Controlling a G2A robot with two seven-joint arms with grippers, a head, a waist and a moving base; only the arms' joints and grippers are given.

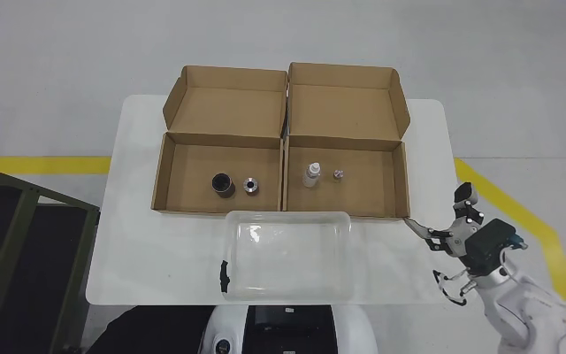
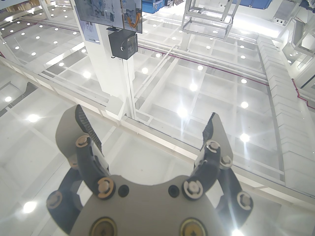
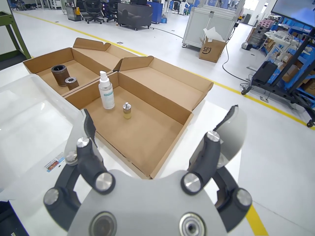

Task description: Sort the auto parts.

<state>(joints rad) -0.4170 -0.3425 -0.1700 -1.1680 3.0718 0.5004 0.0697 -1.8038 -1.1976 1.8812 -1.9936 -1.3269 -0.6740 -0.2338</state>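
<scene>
Nearest you, at the near edge of the table (image 1: 133, 257), sits the clear bin (image 1: 292, 261), just in front of two open cardboard boxes set side by side.

Left box (image 1: 190, 168): a dark cylinder (image 1: 222, 184) and a small metal ring (image 1: 252, 186), upright, close together and apart from the walls.

Right box (image 1: 371, 177): a white spray bottle (image 1: 311, 174) and a small capped piece (image 1: 338, 174), both upright, near each other in the box's left half.

Finding: all four parts I can see lie in the boxes, grouped by kind. I judge the sort done or very near it, and the step in hand a withdrawal or a final check. To do it well, you should confirm that each pair belongs together. Keep both arms high and wide of the cardboard flaps. The bottle is tall and narrow and would likely tip at a brush. Should another pick be called for, approach from above, not across a box wall.

Pose: your left gripper (image 2: 145, 111) points up toward the ceiling, jaws spread wide with nothing between them. Your right gripper (image 3: 160, 111) sits at the table's right edge toward the front, just beyond the right box's near corner. It is aimed back across the boxes, jaws likewise spread and holding nothing.
</scene>
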